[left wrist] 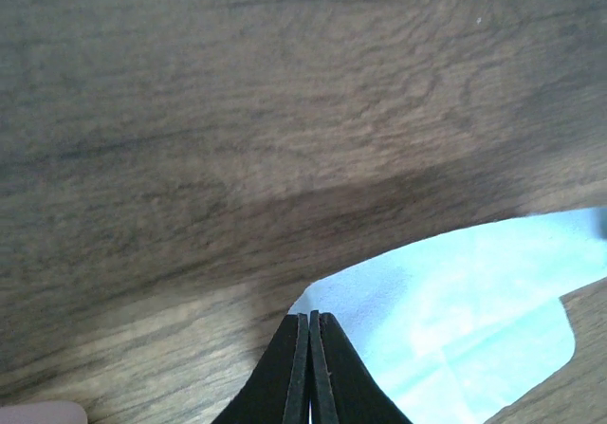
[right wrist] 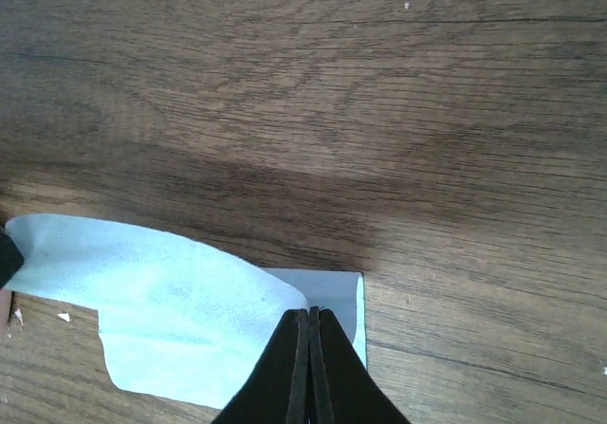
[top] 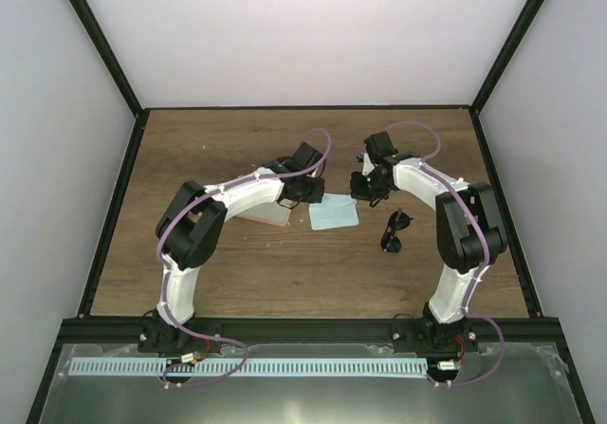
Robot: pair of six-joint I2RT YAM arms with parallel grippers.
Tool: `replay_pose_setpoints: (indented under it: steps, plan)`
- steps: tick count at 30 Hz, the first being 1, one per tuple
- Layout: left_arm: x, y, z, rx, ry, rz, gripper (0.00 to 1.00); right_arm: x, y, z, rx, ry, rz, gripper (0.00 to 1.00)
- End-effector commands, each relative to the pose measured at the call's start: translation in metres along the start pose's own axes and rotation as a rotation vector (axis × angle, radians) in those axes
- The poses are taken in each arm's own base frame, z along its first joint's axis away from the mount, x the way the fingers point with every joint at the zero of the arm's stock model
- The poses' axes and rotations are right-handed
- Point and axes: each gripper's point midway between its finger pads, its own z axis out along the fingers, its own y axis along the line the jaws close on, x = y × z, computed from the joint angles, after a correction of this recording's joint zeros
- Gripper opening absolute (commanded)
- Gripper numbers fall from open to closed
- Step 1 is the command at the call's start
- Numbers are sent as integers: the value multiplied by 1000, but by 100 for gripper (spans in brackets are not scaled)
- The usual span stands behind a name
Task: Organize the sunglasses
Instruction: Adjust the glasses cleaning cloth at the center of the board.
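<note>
The black sunglasses (top: 394,231) lie folded on the table, right of the light blue cloth (top: 334,215) and in front of my right gripper (top: 365,189); neither wrist view shows them. My left gripper (top: 308,189) is at the cloth's far left corner, my right gripper at its far right corner. In the left wrist view the left gripper (left wrist: 310,315) is shut on a corner of the cloth (left wrist: 455,310), which curves up off the table. In the right wrist view the right gripper (right wrist: 309,310) is shut on the cloth's (right wrist: 171,320) edge, which is folded over.
The pink case (top: 264,213) lies under my left forearm, left of the cloth; a sliver of it shows in the left wrist view (left wrist: 38,413). The wooden table (top: 237,272) has black rails along its edges and white walls around it.
</note>
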Motion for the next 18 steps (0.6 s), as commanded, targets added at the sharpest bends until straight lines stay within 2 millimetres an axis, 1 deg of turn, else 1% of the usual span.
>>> replay_pose_setpoints:
  steps: [1, 9, 13, 18]
  plan:
    - [-22, -6, -13, 4, -54, 12, 4, -15, 2, -8, -3, -31, -9, 1]
    - [-4, -4, -8, 30, -11, 1, 4, 2, 0, -2, -19, 3, 7, 1]
    - [7, -5, -4, 49, 19, -8, 4, 6, -1, -1, -18, 12, 5, 1]
    - [14, -2, -2, 48, 37, -21, 4, 11, -1, 0, -28, 23, 5, 1]
